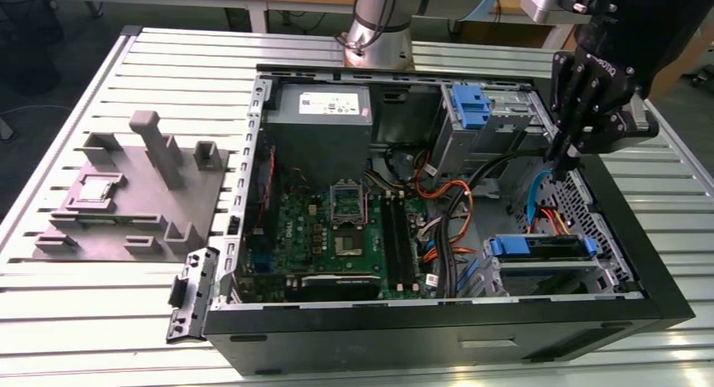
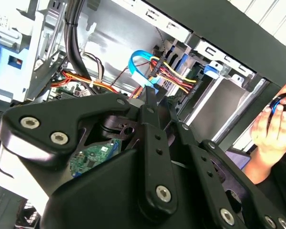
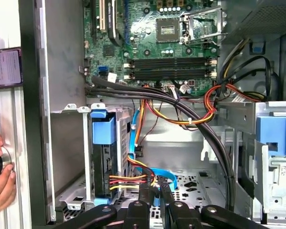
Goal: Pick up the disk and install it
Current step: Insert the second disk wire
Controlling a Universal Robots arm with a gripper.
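While the gripper point(image 1: 567, 157) hangs over the open computer case point(image 1: 624, 262) near its side at the exterior view's right, its black fingers point(image 3: 148, 202) point down with tips close together and nothing between them. Just beneath the tips, in the first wrist view, run a light-blue data cable point(image 3: 163, 174) and a red, yellow and black power cable bundle point(image 3: 128, 179). These lead to the disk point(image 3: 106, 162), which sits in the drive bay, its blue bracket point(image 3: 103, 131) facing out. In the exterior view the disk point(image 1: 541, 246) lies in the bay at the case's near corner. The motherboard point(image 1: 334, 236) fills the middle of the case. A person's hand point(image 2: 271, 129) is outside the case wall.
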